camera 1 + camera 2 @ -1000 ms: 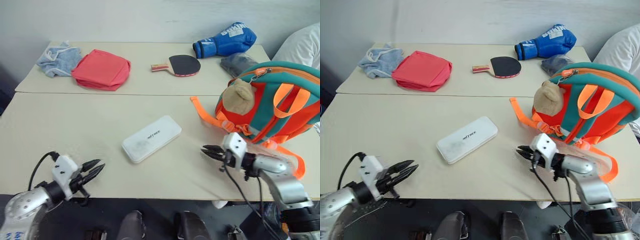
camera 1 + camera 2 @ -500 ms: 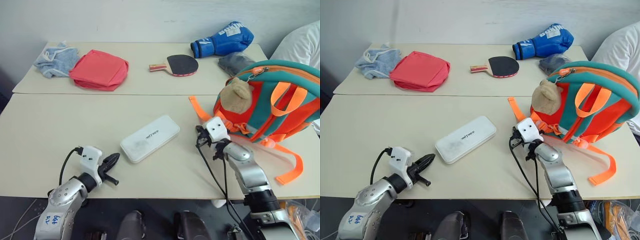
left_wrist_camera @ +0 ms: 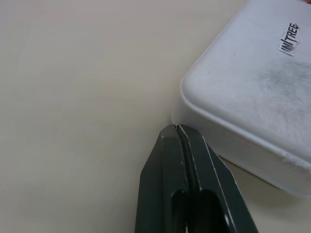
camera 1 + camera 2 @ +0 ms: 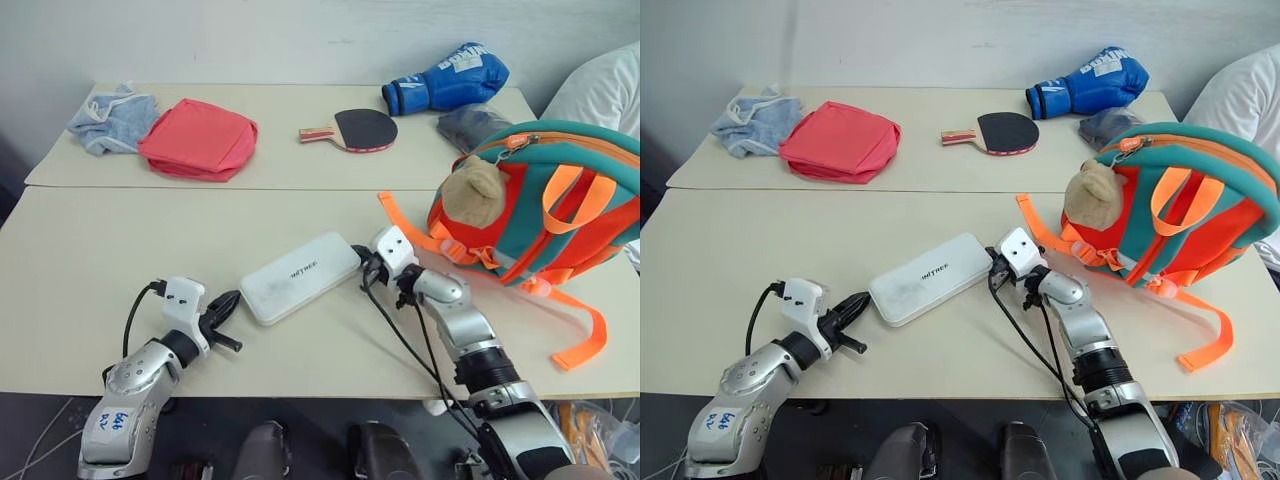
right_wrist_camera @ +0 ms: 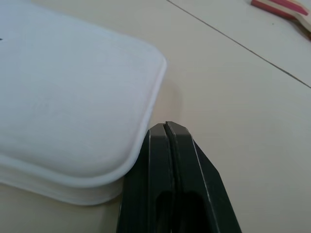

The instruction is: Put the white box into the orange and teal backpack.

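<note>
Lying flat on table, white box, left tool and right tool closed tight, one at each end

You see a matt white plastic box with a scuffed grey patch on its lid, on a smooth matt cream counter. The fingers are smooth black plastic; the backpack is padded cloth.
</note>
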You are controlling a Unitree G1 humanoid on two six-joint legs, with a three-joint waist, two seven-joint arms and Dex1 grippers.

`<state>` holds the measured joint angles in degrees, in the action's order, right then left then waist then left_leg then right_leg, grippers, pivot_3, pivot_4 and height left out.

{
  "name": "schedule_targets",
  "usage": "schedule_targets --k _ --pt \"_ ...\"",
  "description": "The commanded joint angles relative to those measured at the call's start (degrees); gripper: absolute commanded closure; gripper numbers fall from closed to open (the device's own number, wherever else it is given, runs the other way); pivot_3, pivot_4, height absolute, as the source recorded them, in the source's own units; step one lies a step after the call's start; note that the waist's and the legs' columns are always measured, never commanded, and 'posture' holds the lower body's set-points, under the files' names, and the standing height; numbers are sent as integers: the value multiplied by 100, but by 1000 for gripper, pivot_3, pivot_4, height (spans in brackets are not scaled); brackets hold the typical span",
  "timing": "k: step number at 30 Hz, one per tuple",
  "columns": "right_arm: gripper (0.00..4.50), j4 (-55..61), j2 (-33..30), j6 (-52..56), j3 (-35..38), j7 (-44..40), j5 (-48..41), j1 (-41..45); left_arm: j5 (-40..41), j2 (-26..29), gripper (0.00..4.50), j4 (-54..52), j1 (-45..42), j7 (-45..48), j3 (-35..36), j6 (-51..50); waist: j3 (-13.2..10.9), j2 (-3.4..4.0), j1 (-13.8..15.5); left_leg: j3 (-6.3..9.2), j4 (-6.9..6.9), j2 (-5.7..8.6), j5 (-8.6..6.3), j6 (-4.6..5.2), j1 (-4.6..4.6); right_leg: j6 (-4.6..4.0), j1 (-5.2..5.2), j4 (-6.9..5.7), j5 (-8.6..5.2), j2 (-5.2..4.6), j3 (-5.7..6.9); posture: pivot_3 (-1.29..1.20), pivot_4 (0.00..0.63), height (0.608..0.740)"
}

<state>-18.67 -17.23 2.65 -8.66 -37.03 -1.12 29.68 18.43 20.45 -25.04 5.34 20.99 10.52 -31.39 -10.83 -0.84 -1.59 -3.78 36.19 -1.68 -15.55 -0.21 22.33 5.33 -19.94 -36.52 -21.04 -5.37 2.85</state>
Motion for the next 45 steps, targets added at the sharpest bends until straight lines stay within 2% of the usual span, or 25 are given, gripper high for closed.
schedule_targets --k 1,11,18,21,23,25,27,29,31,34,37,41,45 --pt "4500 854 -197 194 -122 -566 -291 -329 65 70 4477 -110 -24 127 -106 33 0 0 1 1 -2 0 0 0 0 0 -1 1 0 0 1 0 150 740" --pt "4500 2840 -1106 743 -7 -1066 -510 -1889 -60 435 4477 -56 57 507 -381 151 0 -1 12 3 -5 0 -3 -2 -5 0 7 31 0 -1 1 0 150 740" --pt "4500 3178 -1541 800 438 -893 -528 -2587 88 659 4477 273 -291 763 -347 -37 1 -1 48 7 -5 2 -8 2 -11 0 25 49 0 -4 3 0 150 740" --pt "4500 3187 -1695 768 643 -876 -566 -2738 781 737 3913 490 -526 901 150 -854 1 -1 79 7 -4 2 -8 2 -12 0 26 49 0 -4 4 0 150 740" --pt "4500 3229 -1792 744 727 -906 -617 -2807 1373 1122 3276 700 -660 1325 440 -1629 1 -1 83 9 -5 1 -8 2 -12 0 24 47 0 -3 5 0 150 740" --pt "4500 3244 -1867 728 784 -941 -662 -2818 1955 1818 2679 1210 -910 1832 593 -2866 1 -1 79 10 -6 0 -6 0 -14 0 23 46 0 -1 6 0 150 740" --pt "4500 3244 -1922 690 780 -989 -672 -2785 2387 2498 2033 1826 -1257 2464 516 -3722 2 -2 35 12 -7 -3 -2 -7 -18 -1 23 39 0 3 7 0 150 740" --pt "4500 3232 -1956 651 736 -1038 -665 -2736 2540 2844 1481 2440 -1731 2807 369 -4081 1 0 0 10 -12 0 -1 -9 -24 -2 23 37 -1 2 3 0 150 740" --pt "4500 3231 -1952 635 673 -1097 -672 -2657 2398 2842 887 3226 -2517 2676 232 -4315 1 1 5 8 -15 0 -2 -9 -23 -2 19 39 -2 3 1 0 150 740" --pt "4500 3230 -1914 647 571 -1158 -685 -2528 2565 2921 24 3975 -3558 3025 -258 -5304 0 -3 46 17 -3 2 5 -11 -13 -1 14 25 -2 3 11 0 150 740" --pt "4500 3132 -1879 571 443 -1191 -627 -2356 2594 2835 24 4516 -4345 3079 -787 -6074 0 -6 52 10 -4 7 5 -11 -6 0 2 -1 -2 2 2 0 150 740" --pt "4500 2892 -1828 284 133 -1201 -353 -2054 2423 2674 24 4950 -4753 2935 -1777 -6111 1 -7 49 -4 11 11 7 -8 16 2 -31 -34 -3 2 -6 0 150 740" --pt "4500 2839 -1622 339 7 -1104 -326 -1845 2547 2355 24 5013 -4765 2759 -1934 -6111 4 -3 63 -15 23 12 10 -8 8 12 -31 -40 -10 -2 -17 0 150 740"
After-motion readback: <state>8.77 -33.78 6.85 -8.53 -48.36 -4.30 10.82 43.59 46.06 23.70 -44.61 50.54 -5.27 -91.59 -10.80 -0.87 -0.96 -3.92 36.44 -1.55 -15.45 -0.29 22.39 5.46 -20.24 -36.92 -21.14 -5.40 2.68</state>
